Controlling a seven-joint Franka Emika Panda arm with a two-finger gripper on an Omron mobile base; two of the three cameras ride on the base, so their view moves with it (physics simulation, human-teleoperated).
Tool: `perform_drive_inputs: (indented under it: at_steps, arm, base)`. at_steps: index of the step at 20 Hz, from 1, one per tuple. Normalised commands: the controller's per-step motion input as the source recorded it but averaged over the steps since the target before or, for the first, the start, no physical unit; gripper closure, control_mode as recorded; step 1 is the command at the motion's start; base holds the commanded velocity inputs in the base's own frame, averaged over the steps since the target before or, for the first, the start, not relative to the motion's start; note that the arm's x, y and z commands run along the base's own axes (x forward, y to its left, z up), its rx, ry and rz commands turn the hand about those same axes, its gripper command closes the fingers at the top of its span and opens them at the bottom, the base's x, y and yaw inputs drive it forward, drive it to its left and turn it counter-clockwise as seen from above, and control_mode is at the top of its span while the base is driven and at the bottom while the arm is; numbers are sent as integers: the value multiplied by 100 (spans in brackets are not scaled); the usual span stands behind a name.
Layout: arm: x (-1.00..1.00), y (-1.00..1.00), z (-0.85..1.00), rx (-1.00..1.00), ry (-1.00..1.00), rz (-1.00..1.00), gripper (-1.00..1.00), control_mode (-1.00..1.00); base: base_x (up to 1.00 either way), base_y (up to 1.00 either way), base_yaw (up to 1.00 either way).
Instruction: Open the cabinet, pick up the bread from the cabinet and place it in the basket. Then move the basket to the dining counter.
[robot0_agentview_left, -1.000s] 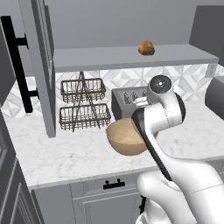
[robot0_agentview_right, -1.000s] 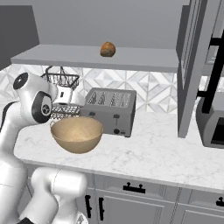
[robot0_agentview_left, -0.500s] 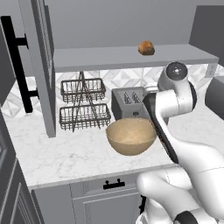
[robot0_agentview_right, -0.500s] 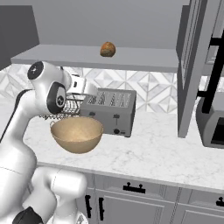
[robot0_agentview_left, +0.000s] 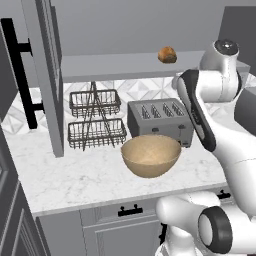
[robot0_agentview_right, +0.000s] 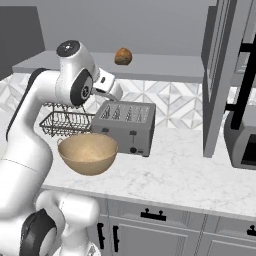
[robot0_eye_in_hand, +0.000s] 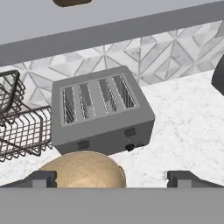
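Observation:
The cabinet's door (robot0_agentview_left: 46, 75) stands swung open, its black bar handle (robot0_agentview_left: 20, 75) at the left, and the grey shelf (robot0_agentview_left: 125, 66) is bare to view. The bread (robot0_agentview_left: 167, 54) (robot0_agentview_right: 123, 56), a small golden-brown piece, lies on that shelf; in the hand view its lower edge (robot0_eye_in_hand: 72, 2) peeks in at the top. The tan basket (robot0_agentview_left: 150, 155) (robot0_agentview_right: 88, 152) (robot0_eye_in_hand: 83, 170) rests on the marble worktop in front of the toaster. My gripper (robot0_eye_in_hand: 113, 179) (robot0_agentview_right: 111, 86) hangs open and holds nothing, over the basket and toaster, just below shelf level and left of the bread. The dining counter is out of view.
A grey four-slot toaster (robot0_agentview_left: 160, 120) (robot0_eye_in_hand: 103, 111) stands behind the basket. A black two-tier wire rack (robot0_agentview_left: 95, 120) (robot0_eye_in_hand: 17, 122) sits to its left. The right cabinet door (robot0_agentview_right: 220, 75) hangs open, with a microwave (robot0_agentview_right: 245, 140) beyond it. Grey drawers (robot0_agentview_right: 155, 220) run below the worktop.
The arm has swung up from beside the basket's rim toward the shelf. The gripper stayed open. Basket and bread have not moved.

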Motion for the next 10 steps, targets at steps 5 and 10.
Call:
perform_drive_inputs:
  at_steps: [5, 10]
  arm:
    - [16, 0, 3, -2, -10, 3, -100, -100]
    - [6, 0, 46, -2, -3, 0, -100, -100]
  base:
    - [0, 0, 0]
    - [0, 0, 0]
